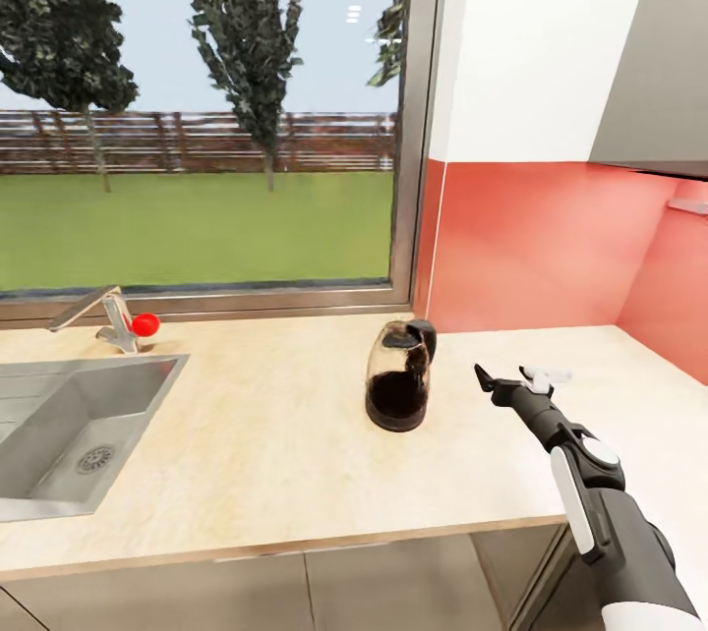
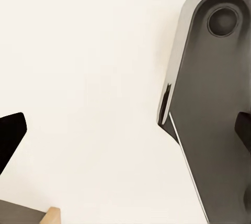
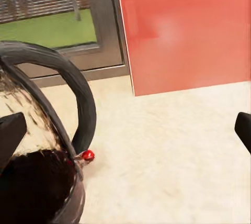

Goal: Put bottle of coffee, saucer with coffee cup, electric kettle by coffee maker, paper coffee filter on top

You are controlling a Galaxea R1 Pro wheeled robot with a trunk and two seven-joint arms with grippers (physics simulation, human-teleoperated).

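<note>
While the electric kettle (image 1: 398, 385) is already set on the surface (image 1: 265, 454), the open, empty right gripper (image 1: 499, 382) is held beside it, and no coffee maker, bottle, filter, saucer or cup is seen placed.

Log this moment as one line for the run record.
right gripper: open, empty, beside kettle | kettle: upright on countertop, right of sink | left gripper: open, empty

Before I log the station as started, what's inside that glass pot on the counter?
Through the clear wall of the glass pot, a dark fill sits in its lower part, likely coffee. The black base hides the very bottom. The right claw hangs open beside it.
</note>
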